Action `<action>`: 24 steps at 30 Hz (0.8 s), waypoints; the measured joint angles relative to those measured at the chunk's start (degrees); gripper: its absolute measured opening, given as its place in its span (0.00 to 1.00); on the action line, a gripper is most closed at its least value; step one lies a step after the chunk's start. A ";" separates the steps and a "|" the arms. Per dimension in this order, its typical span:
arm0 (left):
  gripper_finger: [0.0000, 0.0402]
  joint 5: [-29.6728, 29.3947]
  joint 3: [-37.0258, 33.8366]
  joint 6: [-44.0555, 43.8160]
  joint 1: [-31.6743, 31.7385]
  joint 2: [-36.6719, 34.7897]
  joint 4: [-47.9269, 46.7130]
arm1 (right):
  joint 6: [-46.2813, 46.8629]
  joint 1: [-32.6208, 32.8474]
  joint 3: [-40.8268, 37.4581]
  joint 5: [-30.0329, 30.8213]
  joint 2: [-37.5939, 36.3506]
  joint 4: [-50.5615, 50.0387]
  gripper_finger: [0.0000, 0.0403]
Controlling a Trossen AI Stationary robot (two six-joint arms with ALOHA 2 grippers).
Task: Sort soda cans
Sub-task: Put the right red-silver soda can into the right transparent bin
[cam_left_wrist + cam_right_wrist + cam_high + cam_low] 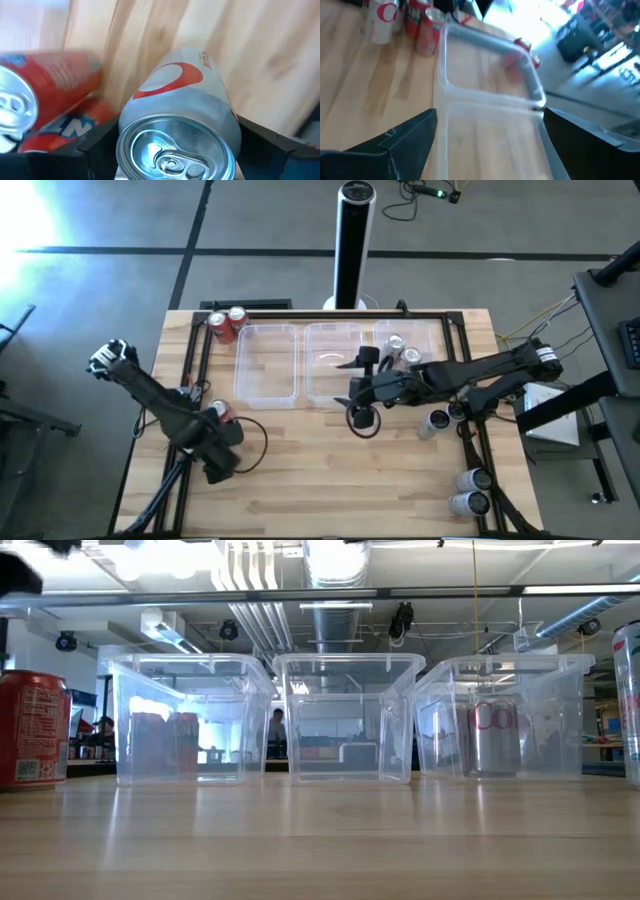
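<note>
Silver can (180, 125) fills the left wrist view, held between the dark fingers (265, 145) of the left claw (222, 442), near the worktop's (330, 480) left edge. Red cans (50, 95) lie just beside it. Three clear tubs (268, 362) stand in a row along the far edge. Two red cans (226, 323) stand by the far left corner, and two silver cans (402, 350) sit in the right tub. More cans (470, 490) rest near the right edge, all standing upright. The right claw (362, 385) hovers over the middle tub (490, 100), its fingers (405, 135) spread wide with nothing between them.
</note>
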 joint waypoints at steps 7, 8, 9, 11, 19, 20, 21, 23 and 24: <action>0.74 -14.69 11.74 3.08 -1.69 -5.55 -2.35 | -3.89 1.34 0.22 -1.74 0.32 8.29 0.90; 0.74 -17.47 13.21 4.59 -2.04 -5.88 -2.01 | -3.78 1.36 0.19 -2.99 0.51 9.35 0.90; 0.74 -20.31 14.69 6.38 -2.34 -6.15 -1.67 | -3.47 1.41 0.12 -4.58 0.59 10.09 0.90; 0.74 -27.02 17.08 10.69 -2.64 -6.49 -1.27 | -2.49 1.47 -0.04 -7.94 0.68 11.10 0.90; 0.74 -51.88 17.54 20.46 3.21 -5.42 7.50 | -4.13 3.29 0.54 -9.46 1.65 14.11 0.90; 0.74 -52.32 17.07 20.80 4.95 -5.16 8.29 | -5.51 3.74 0.88 -7.30 2.14 14.16 0.90; 0.74 -51.92 16.43 21.08 6.98 -4.90 9.18 | -7.13 4.24 1.17 -4.80 2.76 14.18 0.90; 0.74 -48.82 15.04 21.66 11.53 -4.37 13.31 | -10.91 4.87 2.04 0.22 4.37 14.03 0.90; 0.74 -46.67 14.41 22.04 13.70 -4.04 16.22 | -12.62 5.08 2.69 2.68 5.33 14.21 0.90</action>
